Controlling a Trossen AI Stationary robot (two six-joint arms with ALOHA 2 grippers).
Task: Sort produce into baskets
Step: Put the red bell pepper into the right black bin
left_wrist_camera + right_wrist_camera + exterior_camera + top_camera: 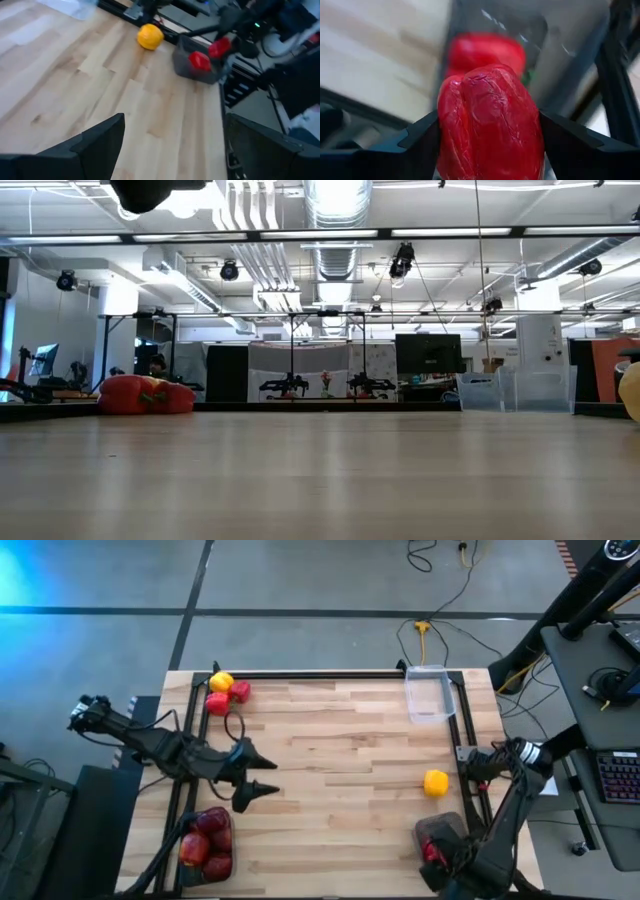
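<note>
My right gripper (433, 854) is shut on a red pepper (490, 125) over the dark basket (441, 832) at the table's near right. A second red pepper (485, 50) lies in that basket. My left gripper (268, 776) is open and empty over the table's left middle. Beside it, the near-left dark basket (226, 816) holds several dark red apples (205, 840). A yellow round one (436, 783) lies on the wood at the right. Another yellow one (221, 681) and two red peppers (217, 703) lie at the far left corner. My right gripper pinches the red pepper by its two opposite sides (447, 130) between its two fingers (422, 137). The fingers come from above, pointing down. In the left wrist view the pepper (220, 47) is clear of the basket's rim, above the pepper lying inside (200, 61).
A clear basket (428, 692) stands at the far right corner. A dark frame (320, 674) runs along the table's far edge and sides. Bare wood (340, 750) lies between the two arms.
</note>
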